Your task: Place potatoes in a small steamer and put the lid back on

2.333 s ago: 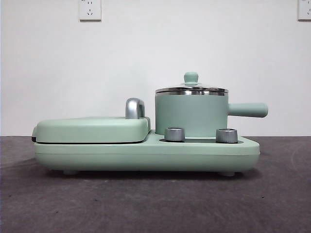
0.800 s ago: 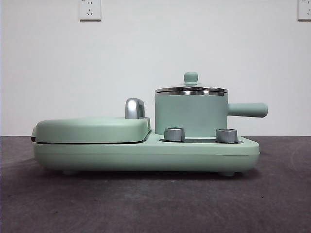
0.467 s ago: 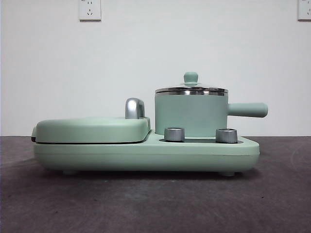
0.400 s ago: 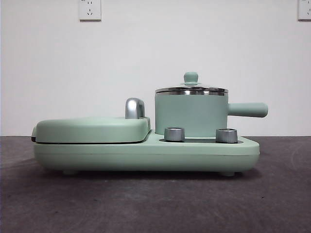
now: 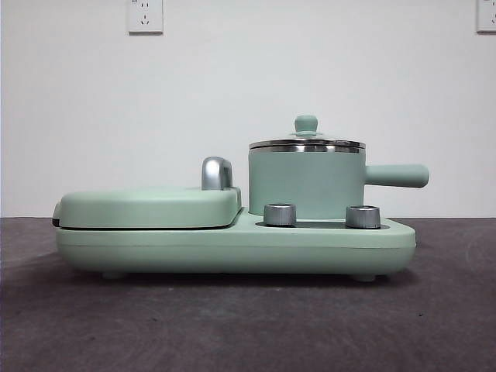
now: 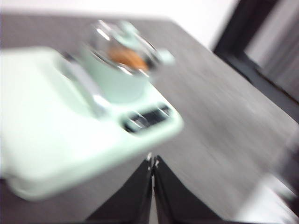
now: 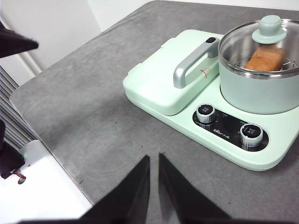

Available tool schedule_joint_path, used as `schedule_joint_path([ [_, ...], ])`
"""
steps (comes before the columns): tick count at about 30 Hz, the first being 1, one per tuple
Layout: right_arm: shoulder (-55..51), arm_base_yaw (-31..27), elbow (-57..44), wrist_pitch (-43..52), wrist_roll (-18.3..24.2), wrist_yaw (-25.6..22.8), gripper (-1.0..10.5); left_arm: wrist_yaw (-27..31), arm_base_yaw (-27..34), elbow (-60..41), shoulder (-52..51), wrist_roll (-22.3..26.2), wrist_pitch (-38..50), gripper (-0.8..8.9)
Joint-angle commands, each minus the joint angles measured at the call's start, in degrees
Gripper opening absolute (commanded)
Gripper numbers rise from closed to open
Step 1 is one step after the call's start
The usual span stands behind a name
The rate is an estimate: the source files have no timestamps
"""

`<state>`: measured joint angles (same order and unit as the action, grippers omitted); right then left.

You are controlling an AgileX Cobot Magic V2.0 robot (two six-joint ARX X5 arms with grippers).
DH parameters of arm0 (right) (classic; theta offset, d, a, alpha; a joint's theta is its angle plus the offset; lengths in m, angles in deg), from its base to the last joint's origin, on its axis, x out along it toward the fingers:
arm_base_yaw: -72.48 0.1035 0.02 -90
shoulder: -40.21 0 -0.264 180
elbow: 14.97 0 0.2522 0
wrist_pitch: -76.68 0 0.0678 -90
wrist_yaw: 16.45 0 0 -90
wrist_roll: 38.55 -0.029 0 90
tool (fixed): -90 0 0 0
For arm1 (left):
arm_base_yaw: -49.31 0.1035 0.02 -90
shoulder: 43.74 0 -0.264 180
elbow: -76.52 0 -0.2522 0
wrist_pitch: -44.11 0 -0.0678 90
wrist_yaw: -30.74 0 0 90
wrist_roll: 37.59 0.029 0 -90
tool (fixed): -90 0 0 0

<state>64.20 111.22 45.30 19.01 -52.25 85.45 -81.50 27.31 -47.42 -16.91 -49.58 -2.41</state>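
Above grey table point(image 7: 117, 93), 2 closed hands point(image 6: 152, 164) point(image 7: 153, 161).

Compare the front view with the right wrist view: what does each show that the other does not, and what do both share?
Only the front view shows the two wall sockets and the appliance's feet.

Only the right wrist view shows the bread inside the small steamer, seen through the glass lid, and the right gripper with its jaws nearly together over the table.

Both show the steamer with its lid on, the closed grill plate with its chrome handle, and two silver dials.
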Motion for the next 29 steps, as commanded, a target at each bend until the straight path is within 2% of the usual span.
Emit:
schedule_joint_path([
  [1, 0.2, 0.5, 0.4, 0.7, 0.5, 0.1, 0.3, 0.6, 6.5, -5.7, -4.3, 2.0, 7.6, 0.06],
  [4, 0.2, 0.5, 0.4, 0.7, 0.5, 0.1, 0.3, 0.7, 12.3, -13.0, -9.5, 4.1, 13.6, 0.06],
  [8, 0.2, 0.5, 0.4, 0.7, 0.5, 0.1, 0.3, 4.9, 16.3, -23.6, -13.4, 10.9, 23.1, 0.06],
  [11, 0.2, 0.5, 0.4, 0.7, 0.5, 0.1, 0.3, 9.2, 17.8, -30.8, -15.4, 10.4, 29.2, 0.06],
  [16, 0.2, 0.5, 0.4, 0.7, 0.5, 0.1, 0.3, 17.9, 19.3, -37.3, -19.4, 5.2, 29.4, 0.06],
  [21, 0.2, 0.5, 0.4, 0.7, 0.5, 0.1, 0.3, 25.7, 20.7, -40.4, -23.7, 4.9, 29.3, 0.06],
  [29, 0.2, 0.5, 0.4, 0.7, 0.5, 0.1, 0.3, 26.1, 21.7, -41.6, -26.7, 6.5, 26.8, 0.06],
])
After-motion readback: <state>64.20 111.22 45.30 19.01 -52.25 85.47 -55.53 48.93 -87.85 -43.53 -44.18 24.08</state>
